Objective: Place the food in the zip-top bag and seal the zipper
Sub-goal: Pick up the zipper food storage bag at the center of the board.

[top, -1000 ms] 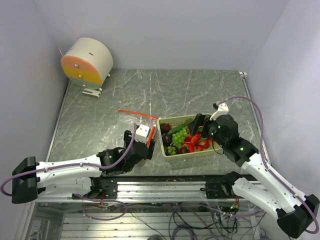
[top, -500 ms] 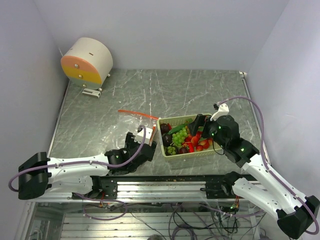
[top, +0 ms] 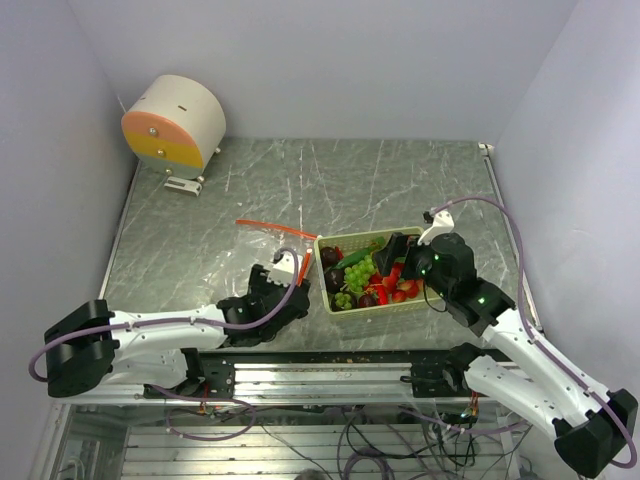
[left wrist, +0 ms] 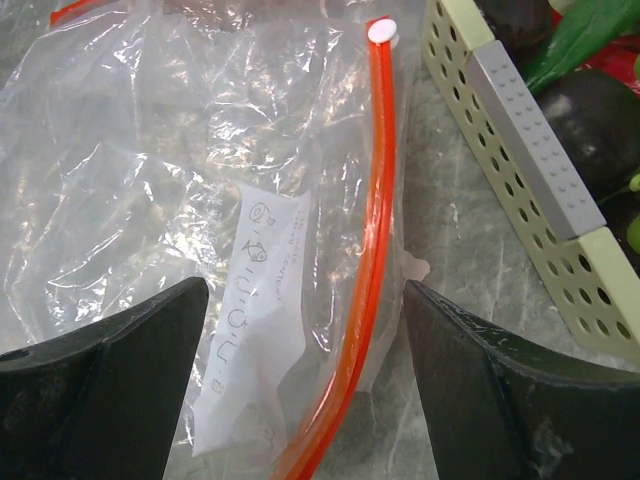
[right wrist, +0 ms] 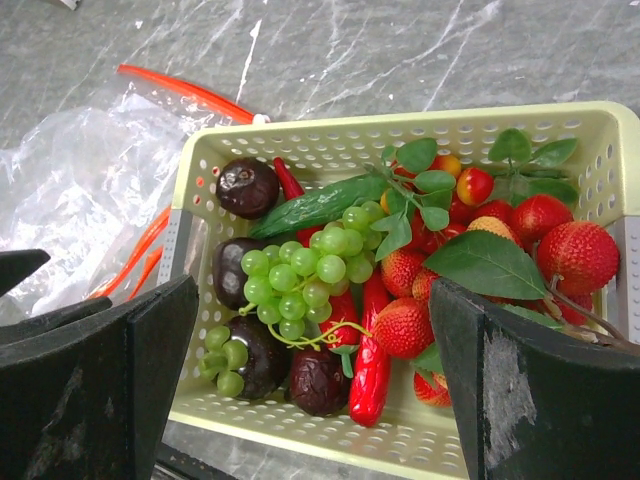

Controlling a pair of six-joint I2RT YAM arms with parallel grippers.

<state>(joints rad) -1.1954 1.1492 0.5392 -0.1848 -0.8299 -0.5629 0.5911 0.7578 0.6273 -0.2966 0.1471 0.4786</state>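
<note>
Both spread: left tool (left wrist: 300, 300) alone sees label (left wrist: 250, 330) on zip-top bag (left wrist: 130, 150); right tool (right wrist: 312, 300), food (right wrist: 320, 268).

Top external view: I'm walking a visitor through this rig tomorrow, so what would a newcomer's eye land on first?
Probably the pale green basket, front and right of centre, heaped with bright food: red berries, green grapes, dark purple pieces. Next, the cream drum with an orange and yellow face in the far left corner. Left of the basket lies the clear zip-top bag, given away by its orange-red zipper.
</note>
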